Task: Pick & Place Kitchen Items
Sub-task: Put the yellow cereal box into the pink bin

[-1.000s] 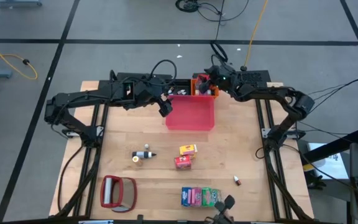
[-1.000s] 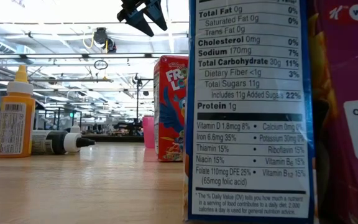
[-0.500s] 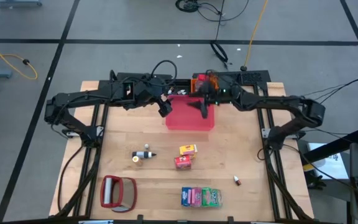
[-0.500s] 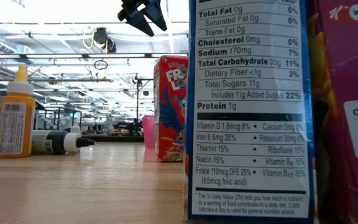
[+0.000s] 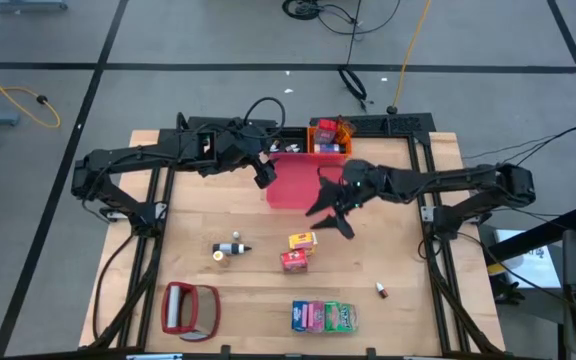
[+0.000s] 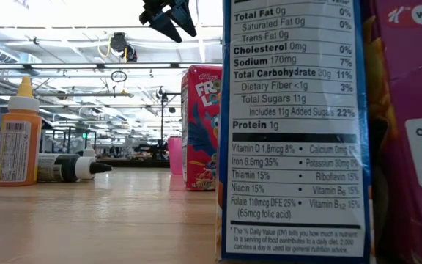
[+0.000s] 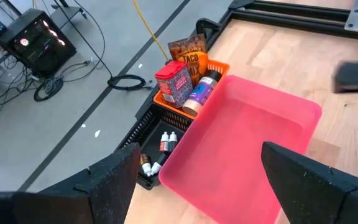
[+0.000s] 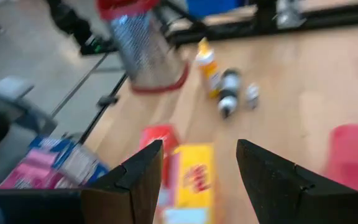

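Swinging my right claw (image 5: 332, 211) away from the orange basket (image 5: 328, 139) at the bench's (image 5: 388, 325) far edge, I now have it past the red tray (image 5: 306, 181), released and empty. The yellow carton (image 5: 303, 240) lies near, just ahead; the red carton (image 5: 294, 260) beside it. My left claw (image 5: 265, 173) hangs released over the tray's left corner.

The blue box (image 6: 295, 132) and pink box (image 6: 409, 132) run past the low picture's edges. The tiny red thing (image 5: 380, 290) on the counter (image 5: 398, 250) is too small to tell.
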